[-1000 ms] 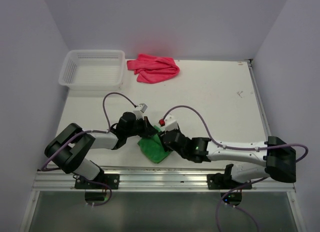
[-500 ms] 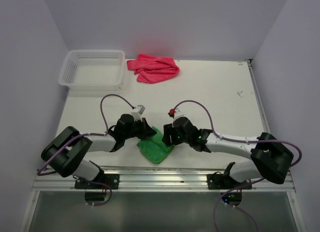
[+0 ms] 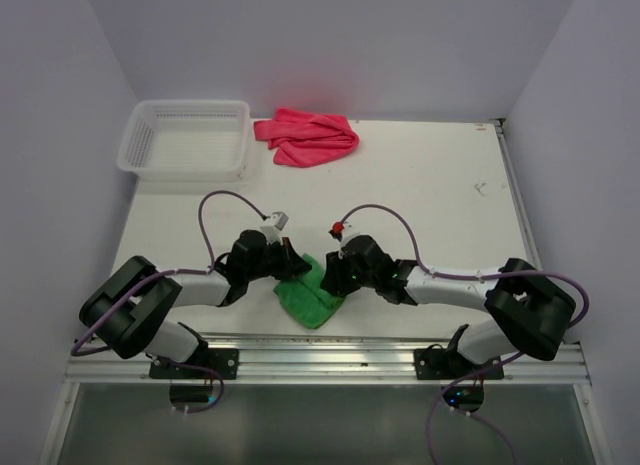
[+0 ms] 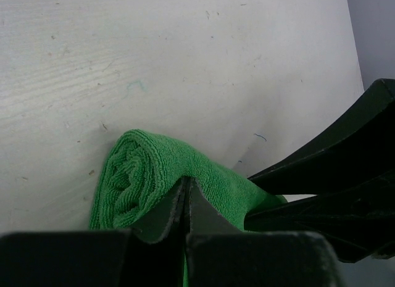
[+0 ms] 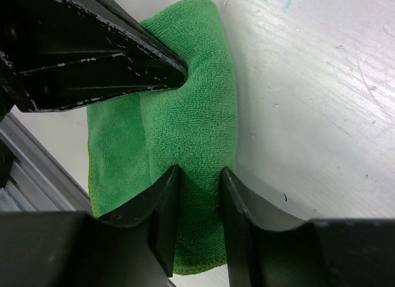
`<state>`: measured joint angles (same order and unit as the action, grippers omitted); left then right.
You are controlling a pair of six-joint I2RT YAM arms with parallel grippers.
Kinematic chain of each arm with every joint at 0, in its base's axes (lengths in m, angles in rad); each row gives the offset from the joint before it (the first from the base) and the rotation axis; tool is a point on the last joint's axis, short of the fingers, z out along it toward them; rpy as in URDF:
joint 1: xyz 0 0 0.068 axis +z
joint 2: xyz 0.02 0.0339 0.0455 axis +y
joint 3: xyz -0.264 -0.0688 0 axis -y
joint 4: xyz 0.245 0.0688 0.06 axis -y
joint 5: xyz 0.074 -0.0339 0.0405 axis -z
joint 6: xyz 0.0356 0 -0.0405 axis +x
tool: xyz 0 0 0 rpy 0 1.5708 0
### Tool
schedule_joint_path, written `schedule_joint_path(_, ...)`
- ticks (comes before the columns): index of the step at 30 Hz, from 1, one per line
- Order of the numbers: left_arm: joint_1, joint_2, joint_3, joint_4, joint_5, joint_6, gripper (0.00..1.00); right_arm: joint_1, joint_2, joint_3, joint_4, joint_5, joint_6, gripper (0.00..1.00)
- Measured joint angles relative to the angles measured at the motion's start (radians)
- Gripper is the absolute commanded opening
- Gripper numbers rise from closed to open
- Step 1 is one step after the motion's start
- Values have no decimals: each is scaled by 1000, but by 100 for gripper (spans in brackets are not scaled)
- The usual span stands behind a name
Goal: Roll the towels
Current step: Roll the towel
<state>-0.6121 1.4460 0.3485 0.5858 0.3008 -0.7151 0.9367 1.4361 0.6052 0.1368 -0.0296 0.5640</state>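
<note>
The green towel [image 3: 312, 295] is getting rolled: left jaws together, right jaws slightly apart over it. The next push is probably needing even pressure.

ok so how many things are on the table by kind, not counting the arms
towels: 2 (green towel, pink-red towel)
baskets: 1 (white mesh basket)
total: 3
</note>
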Motion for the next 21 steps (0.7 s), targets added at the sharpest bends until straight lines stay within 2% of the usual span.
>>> schedule_joint_path(6, 0, -17, 5, -31, -6, 0, 0, -2, -1, -5, 7, -26, -27, 13)
schedule_joint_path(9, -1, -22, 26, -72, -11, 1, 0, -2, -3, -8, 10, -31, -35, 8)
schedule_joint_path(15, -5, -69, 71, -206, -29, 8, 0, 42, -26, -13, 5, 25, -74, 7)
schedule_joint_path(21, -5, -126, 148, -373, -64, 29, 0, 222, -29, 35, -69, 280, -143, 3)
